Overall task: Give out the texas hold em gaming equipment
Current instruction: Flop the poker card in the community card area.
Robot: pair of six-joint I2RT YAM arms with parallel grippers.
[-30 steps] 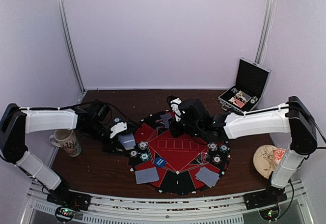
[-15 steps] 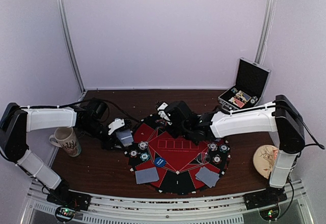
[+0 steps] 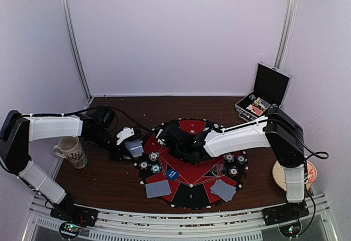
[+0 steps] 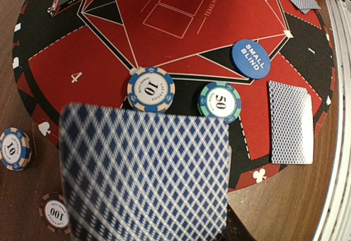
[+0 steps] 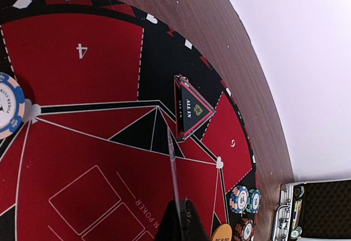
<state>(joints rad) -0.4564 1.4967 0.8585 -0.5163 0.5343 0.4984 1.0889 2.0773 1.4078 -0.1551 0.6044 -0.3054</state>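
Observation:
A round red-and-black poker mat [image 3: 192, 197] lies mid-table. My left gripper [image 3: 131, 145] hovers at its left edge, shut on blue-diamond-backed playing cards [image 4: 145, 175] that hide its fingers. Beyond them lie a "10" chip [image 4: 151, 89], a "50" chip [image 4: 219, 102], the blue small-blind disc [image 4: 250, 58] and a face-down card [image 4: 291, 121]. Two chips [image 4: 13, 148] sit off the mat. My right gripper [image 5: 181, 213] is over the mat's back left [image 3: 163, 136], shut on one card [image 5: 173, 164] seen edge-on near the all-in triangle [image 5: 189, 107]. Chips [image 5: 245, 199] and an orange disc [image 5: 222, 234] lie further right.
A patterned mug [image 3: 71, 152] stands at the left near my left arm. The open silver-edged case [image 3: 263, 96] sits at the back right. A round patterned plate [image 3: 288, 172] lies by the right arm's base. Face-down cards [image 3: 158, 188] [image 3: 223, 189] rest on the mat's near seats.
My right arm has swung left across the back of the mat, carrying its card from the centre towards the left side. The left arm has stayed almost still.

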